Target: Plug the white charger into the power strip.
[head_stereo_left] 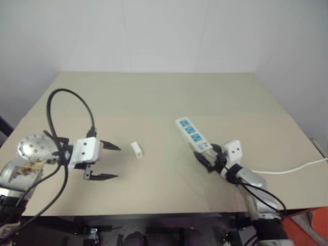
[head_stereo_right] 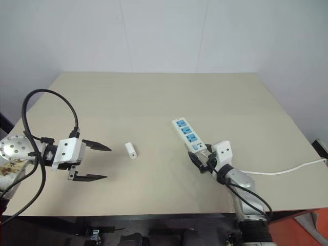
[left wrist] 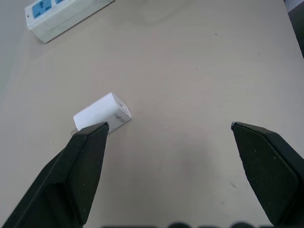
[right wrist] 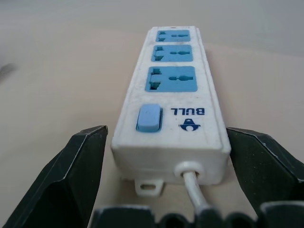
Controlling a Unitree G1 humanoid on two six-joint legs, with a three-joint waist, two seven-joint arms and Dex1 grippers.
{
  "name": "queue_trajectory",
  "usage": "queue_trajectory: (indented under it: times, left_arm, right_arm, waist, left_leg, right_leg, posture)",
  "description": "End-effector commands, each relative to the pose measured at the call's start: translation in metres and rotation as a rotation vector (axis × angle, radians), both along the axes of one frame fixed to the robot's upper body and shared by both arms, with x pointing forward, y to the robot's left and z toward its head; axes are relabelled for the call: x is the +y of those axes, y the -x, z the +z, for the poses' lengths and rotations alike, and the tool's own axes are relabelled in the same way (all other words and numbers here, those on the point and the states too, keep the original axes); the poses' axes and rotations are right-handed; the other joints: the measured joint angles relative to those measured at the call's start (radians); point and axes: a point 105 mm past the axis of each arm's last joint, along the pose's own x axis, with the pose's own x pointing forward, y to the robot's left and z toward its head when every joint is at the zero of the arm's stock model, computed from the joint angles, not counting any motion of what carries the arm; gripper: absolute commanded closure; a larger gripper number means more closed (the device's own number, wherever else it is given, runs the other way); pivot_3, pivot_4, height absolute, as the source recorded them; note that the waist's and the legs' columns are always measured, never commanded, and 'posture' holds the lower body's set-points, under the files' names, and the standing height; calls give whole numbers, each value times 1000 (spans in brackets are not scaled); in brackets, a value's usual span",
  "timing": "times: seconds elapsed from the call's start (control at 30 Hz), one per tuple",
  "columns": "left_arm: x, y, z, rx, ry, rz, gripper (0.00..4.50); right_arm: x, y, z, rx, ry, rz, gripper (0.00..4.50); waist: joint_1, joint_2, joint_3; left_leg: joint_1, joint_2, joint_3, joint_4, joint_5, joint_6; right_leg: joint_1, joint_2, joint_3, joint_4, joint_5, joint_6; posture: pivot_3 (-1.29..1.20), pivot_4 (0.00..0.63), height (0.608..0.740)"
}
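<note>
— On the tan table (head_stereo_left: 154, 97), where do your hands stand?

— My left gripper (head_stereo_left: 108, 162) hangs over the left part of the tabletop with its two black fingers spread wide and nothing between them. My right gripper (right wrist: 161, 142) sits low at the near right, fingers just as wide, one on each side of the cord end of the power strip (head_stereo_left: 193, 135).

— Are you gripping the strip?

— I cannot tell whether the fingers touch its sides; from my right wrist view they flank the end where the blue switch (right wrist: 148, 118) sits, with the strip's end lying between them.

— And the white charger (head_stereo_left: 136, 149)?

— It lies on its side on the table, between my two grippers, nearer the left one and just beyond its fingertips (left wrist: 92, 135). From my left wrist view one fingertip overlaps its edge, though the head views show a gap.

— How does the strip lie?

— Flat, its three blue socket faces (right wrist: 172, 79) up, running diagonally away from my right hand. Its thin white cord (head_stereo_left: 292, 168) trails off to the table's right edge. The charger is well apart from the strip.
</note>
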Motion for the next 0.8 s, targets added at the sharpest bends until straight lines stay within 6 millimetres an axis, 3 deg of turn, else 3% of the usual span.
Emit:
queue_trajectory:
  times: [0.03, 0.33, 0.5, 0.7, 0.8]
  left_arm:
    - [-4, -2, 8, -44, -4, -16, 0]
    - [-6, -3, 8, -46, -4, -21, 0]
    - [-6, -4, 6, -46, -7, -16, 0]
    - [-7, -4, 7, -50, -3, -14, 0]
    - [-7, -4, 12, -57, 12, -13, 0]
  right_arm:
    - [-1, -5, 8, -61, -10, -55, 52]
    - [0, -7, 0, -24, -43, -60, 52]
    - [2, -9, -1, -21, -41, -54, 1102]
    - [2, -8, -1, -36, -21, -30, 1094]
    - [-9, -5, 9, -77, -49, -23, 1094]
  waist:
    - [0, 0, 0]
    - [-1, 0, 0]
    - [-6, -1, -1]
    - [-14, -1, -1]
    - [-18, -1, -1]
  left_leg:
    - [0, 0, 0, 0, 0, 0]
    - [1, 0, -1, 0, 0, 0]
    - [2, 0, -2, 0, 0, 0]
    - [2, 0, -3, 0, 0, 0]
    - [2, 0, -3, 0, 0, 0]
  right_leg:
    - [0, 0, 0, 0, 0, 0]
    - [1, 0, 0, 0, 0, 0]
    - [2, 0, 0, 0, 0, 0]
    - [2, 0, 0, 0, 0, 0]
    - [2, -1, 0, 0, 0, 0]
  posture:
    - [0, 150, 740]
    - [0, 150, 740]
    - [0, 150, 740]
    - [0, 150, 740]
    - [0, 150, 740]
